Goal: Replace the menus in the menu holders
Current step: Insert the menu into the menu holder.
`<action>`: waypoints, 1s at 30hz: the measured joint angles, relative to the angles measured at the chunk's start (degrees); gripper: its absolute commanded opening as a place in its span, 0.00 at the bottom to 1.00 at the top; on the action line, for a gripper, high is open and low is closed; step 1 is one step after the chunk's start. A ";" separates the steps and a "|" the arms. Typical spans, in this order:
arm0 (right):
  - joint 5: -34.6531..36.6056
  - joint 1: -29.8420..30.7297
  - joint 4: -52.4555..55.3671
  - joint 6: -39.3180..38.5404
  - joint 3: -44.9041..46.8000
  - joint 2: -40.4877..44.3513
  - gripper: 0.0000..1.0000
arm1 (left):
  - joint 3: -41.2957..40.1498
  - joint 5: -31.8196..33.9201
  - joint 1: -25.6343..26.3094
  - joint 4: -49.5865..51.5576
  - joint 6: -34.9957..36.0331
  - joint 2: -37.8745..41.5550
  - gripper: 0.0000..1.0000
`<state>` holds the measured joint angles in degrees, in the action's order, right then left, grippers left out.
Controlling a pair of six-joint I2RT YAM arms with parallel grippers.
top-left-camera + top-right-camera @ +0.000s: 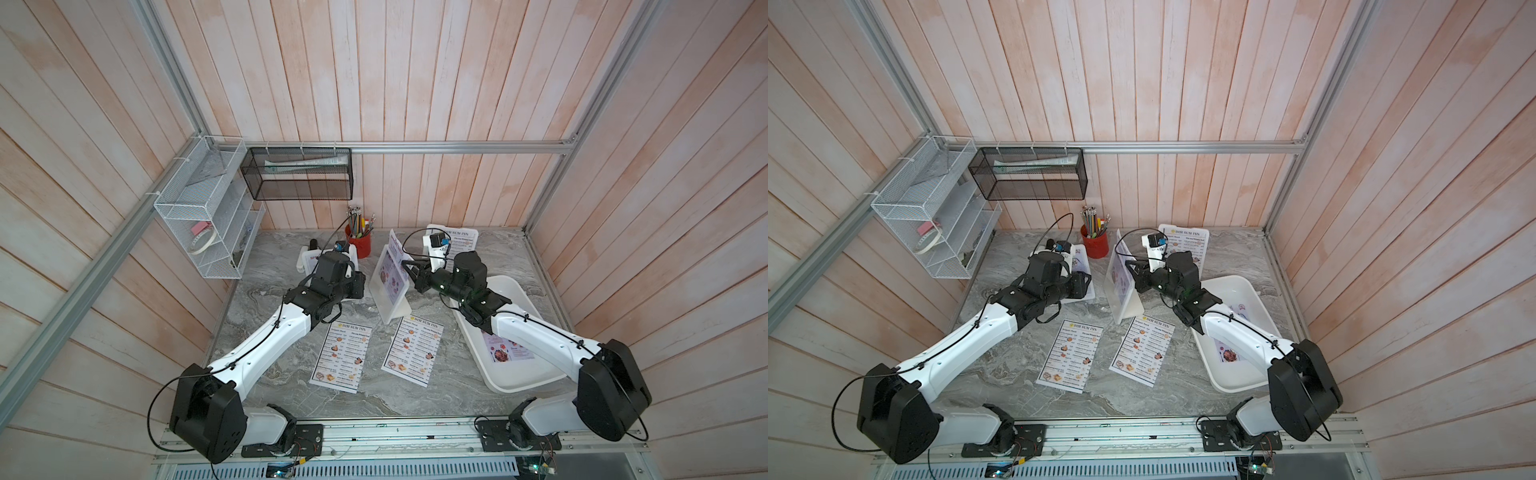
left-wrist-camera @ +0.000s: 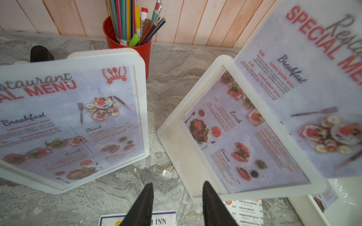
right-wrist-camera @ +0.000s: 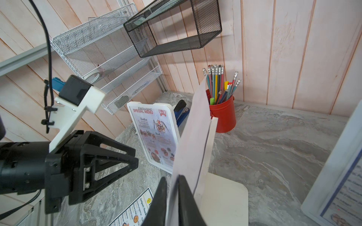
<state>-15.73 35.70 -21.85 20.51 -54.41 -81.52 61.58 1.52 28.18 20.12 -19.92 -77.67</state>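
Three white menu holders stand at the back. The left one (image 1: 302,261) shows a lilac SPECIAL MENU (image 2: 78,121). The far right one (image 1: 432,229) shows a DIM SUM INN menu (image 1: 463,245). A lilac menu (image 3: 195,127) sticks halfway out of the top of the middle holder (image 1: 395,309). My right gripper (image 3: 172,180) has that sheet's edge between its fingers, jaws slightly apart. My left gripper (image 2: 177,185) hangs open and empty over the table between the left and middle holders. Two DIM SUM INN menus (image 1: 343,357) (image 1: 413,351) lie flat in front.
A shallow white tray (image 1: 513,286) at the right holds a lilac sheet (image 1: 509,351), partly under the right arm. A red pencil cup (image 1: 360,245) stands behind the holders, a blue stapler (image 3: 181,111) beside the left one. A white wire rack (image 1: 203,224) and a black mesh basket (image 1: 299,174) hang on the walls.
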 measured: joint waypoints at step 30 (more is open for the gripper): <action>18.27 -1.70 34.64 -2.73 -34.95 -14.05 0.08 | 0.02 0.48 1.38 1.51 -3.52 0.17 0.53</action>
<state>2.55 34.00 12.80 17.78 -89.36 -95.57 61.60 2.00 29.56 21.63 -23.44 -77.49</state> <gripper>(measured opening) 0.088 0.530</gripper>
